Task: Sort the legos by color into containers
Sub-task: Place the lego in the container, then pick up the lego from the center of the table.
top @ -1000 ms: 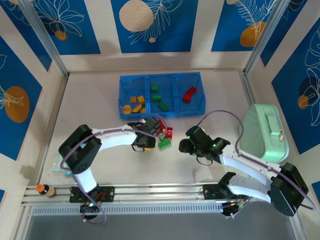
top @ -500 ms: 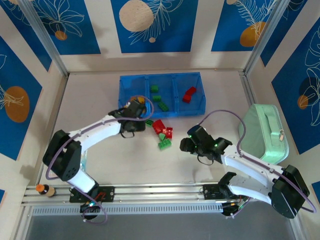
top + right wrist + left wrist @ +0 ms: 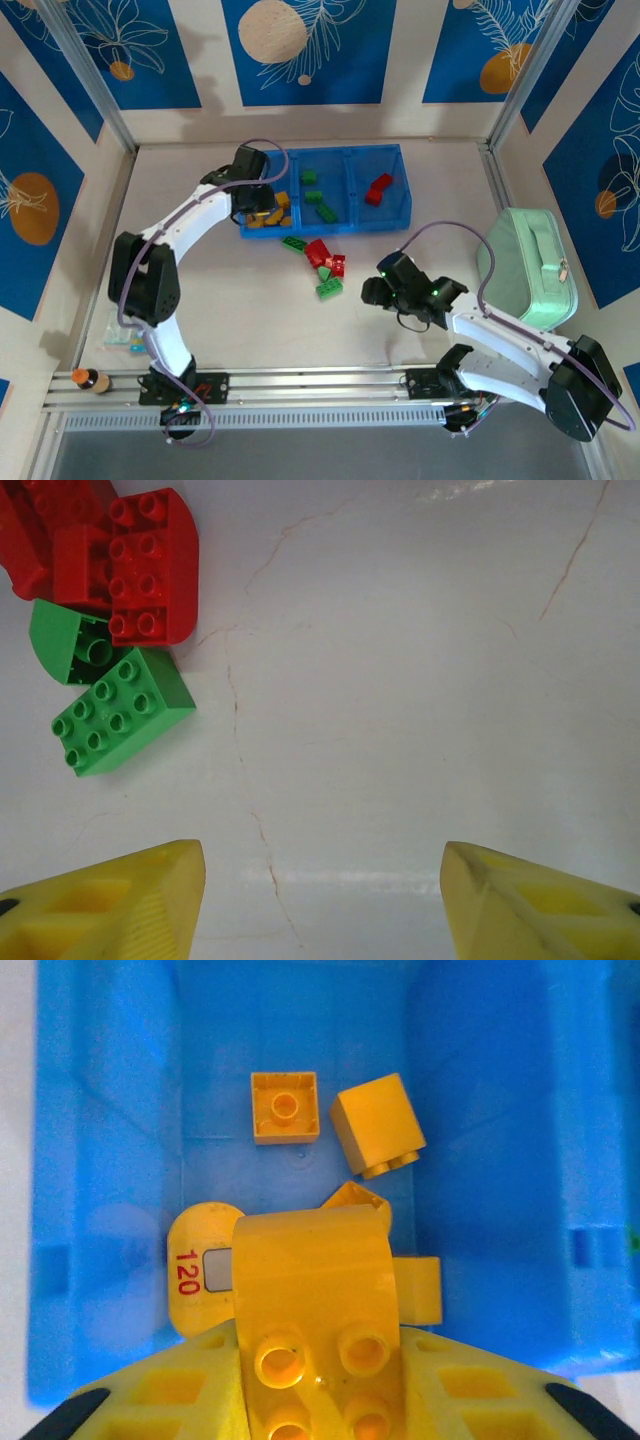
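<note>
Your left tool (image 3: pixel 320 1400) is closed on a yellow brick (image 3: pixel 312 1280) over the tray's left compartment (image 3: pixel 300 1030). Your right tool (image 3: pixel 320 865) stands half open, empty, with a green brick (image 3: pixel 120 715) at its ten o'clock.

The blue tray (image 3: pixel 396 170) is holding orange-yellow legos (image 3: pixel 270 215) left, green ones (image 3: pixel 315 195) centre, red ones (image 3: pixel 378 188) right. Loose red bricks (image 3: pixel 325 255) and green bricks (image 3: pixel 328 288) are lying clustered on the surface (image 3: pixel 230 320) just before it. A curved yellow brick (image 3: pixel 312 1280) is hanging over the left compartment, gripped in the left pincer (image 3: pixel 315 1395).
</note>
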